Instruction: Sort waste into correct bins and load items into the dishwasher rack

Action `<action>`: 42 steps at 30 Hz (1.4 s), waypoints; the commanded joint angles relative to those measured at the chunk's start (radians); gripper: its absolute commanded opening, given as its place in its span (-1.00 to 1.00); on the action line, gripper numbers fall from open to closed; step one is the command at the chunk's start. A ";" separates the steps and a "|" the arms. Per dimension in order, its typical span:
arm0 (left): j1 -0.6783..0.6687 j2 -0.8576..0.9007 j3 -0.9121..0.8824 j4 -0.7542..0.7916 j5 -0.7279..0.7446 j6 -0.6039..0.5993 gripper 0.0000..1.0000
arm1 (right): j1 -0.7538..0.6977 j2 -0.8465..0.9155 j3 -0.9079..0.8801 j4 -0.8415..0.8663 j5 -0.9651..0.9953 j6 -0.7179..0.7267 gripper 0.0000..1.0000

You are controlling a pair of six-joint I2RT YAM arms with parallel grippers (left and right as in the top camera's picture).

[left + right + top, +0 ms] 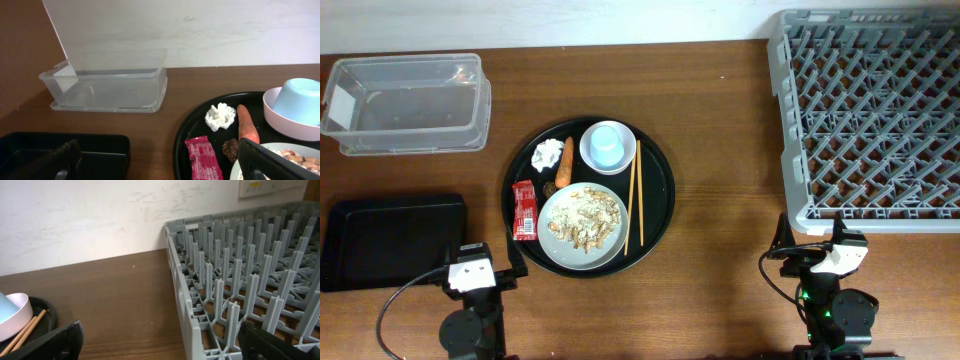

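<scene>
A round black tray [660, 190] holds a white plate [552, 238] with beige rice scraps [588, 218], an orange carrot [567, 163], a red wrapper [524, 209], a white tissue [549, 152], chopsticks [635, 195] and a light-blue cup [608, 143] upside down in a white-pinkish bowl [592, 157]. The clear box [408, 103] is at the far left, the flat black tray [390, 240] at the near left, the grey rack [870, 115] at the right. My left gripper [475, 268] is open and empty between the black tray and the round tray. My right gripper [820, 250] is open and empty at the rack's near corner.
In the left wrist view the wrapper [202, 157], tissue [220, 116], carrot [247, 125] and cup [300, 100] lie ahead to the right, the clear box [107, 87] ahead to the left. The right wrist view shows the rack's corner [192, 305] and bare wooden table [115, 295].
</scene>
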 commanded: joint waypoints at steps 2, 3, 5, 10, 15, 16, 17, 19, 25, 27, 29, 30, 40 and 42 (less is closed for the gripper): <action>0.006 0.002 -0.002 -0.006 0.008 0.017 0.98 | 0.005 -0.010 -0.003 -0.009 0.020 0.008 0.96; 0.006 0.002 -0.002 -0.006 0.008 0.017 0.98 | 0.005 -0.010 -0.003 -0.009 0.020 0.008 0.96; 0.005 0.002 -0.002 0.029 0.074 -0.024 0.98 | 0.005 -0.010 -0.003 -0.009 0.020 0.008 0.96; 0.005 0.002 -0.002 0.097 0.396 -0.139 0.98 | 0.005 -0.010 -0.003 -0.009 0.020 0.008 0.96; 0.002 0.002 -0.002 0.095 0.528 -0.222 0.98 | 0.005 -0.010 -0.003 -0.009 0.020 0.008 0.96; 0.001 0.002 -0.002 0.105 0.599 -0.255 0.98 | 0.005 -0.010 -0.003 -0.009 0.020 0.008 0.96; 0.001 0.002 -0.002 0.114 0.710 -0.297 0.98 | 0.005 -0.010 -0.003 -0.009 0.020 0.008 0.96; 0.001 0.002 -0.002 0.105 0.906 -0.315 0.98 | 0.005 -0.010 -0.003 -0.009 0.020 0.008 0.96; 0.001 0.002 0.006 0.328 1.166 -0.553 0.98 | 0.005 -0.010 -0.003 -0.009 0.020 0.008 0.96; 0.001 0.002 0.036 0.423 1.196 -0.614 0.98 | 0.005 -0.010 -0.003 -0.009 0.020 0.008 0.96; 0.001 0.005 0.109 0.414 1.199 -0.624 0.98 | 0.005 -0.010 -0.003 -0.009 0.020 0.008 0.96; 0.002 0.013 0.155 0.389 1.195 -0.622 0.98 | 0.005 -0.010 -0.003 -0.009 0.020 0.008 0.96; 0.055 0.340 0.594 0.144 1.226 -0.543 0.98 | 0.005 -0.010 -0.003 -0.009 0.020 0.008 0.96; 0.055 0.414 0.652 0.106 1.239 -0.537 0.98 | 0.005 -0.010 -0.003 -0.009 0.020 0.008 0.96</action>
